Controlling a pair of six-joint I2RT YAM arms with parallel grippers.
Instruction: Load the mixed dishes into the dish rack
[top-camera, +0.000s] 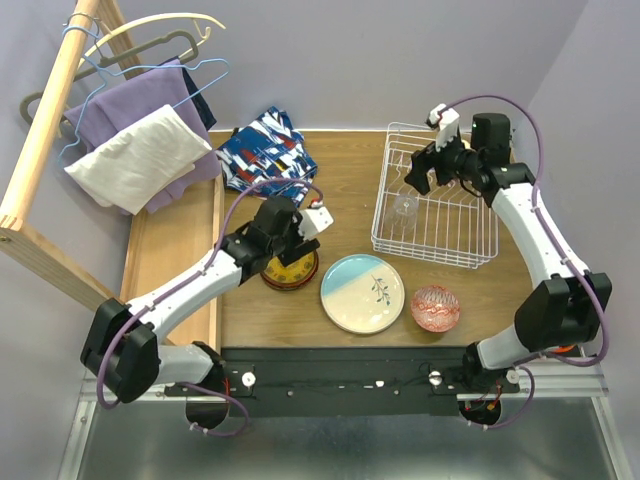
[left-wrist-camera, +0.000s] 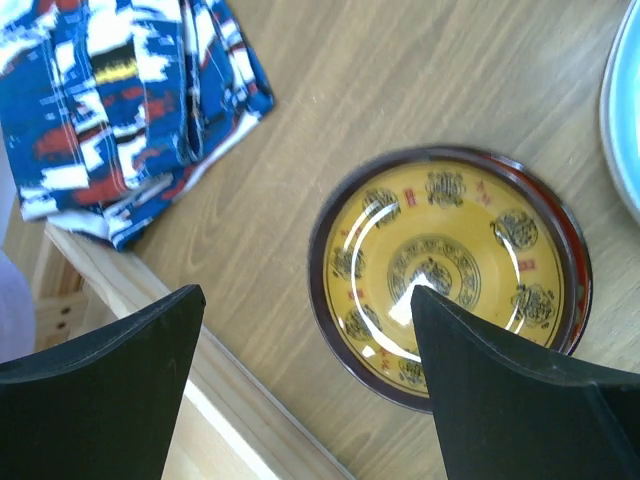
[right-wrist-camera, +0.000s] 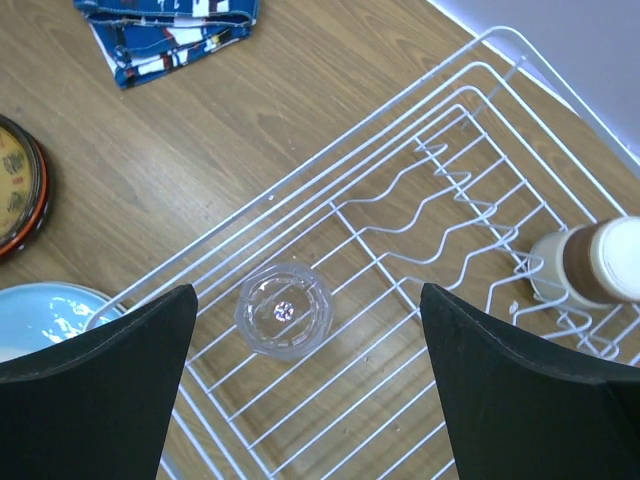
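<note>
The dark red-yellow patterned plate (top-camera: 290, 272) lies on the table; my left gripper (top-camera: 292, 245) hovers open above its left edge. In the left wrist view the gripper (left-wrist-camera: 305, 295) has one finger over the plate (left-wrist-camera: 450, 270) and one over the table's wooden edge. The pale blue-cream plate (top-camera: 362, 292) and the red-patterned bowl (top-camera: 435, 307) lie near the front. The white wire dish rack (top-camera: 380, 190) holds a clear glass (top-camera: 405, 208). My right gripper (top-camera: 425, 172) is open and empty above the glass (right-wrist-camera: 283, 310) in the rack (right-wrist-camera: 330, 160).
The blue-red-white patterned cloth (top-camera: 265, 150) lies at the back left of the table. A wooden rail (top-camera: 45, 140) with hangers and clothes (top-camera: 140, 150) stands at the left. A cream-and-brown cylinder (right-wrist-camera: 590, 262) stands at the rack's far side.
</note>
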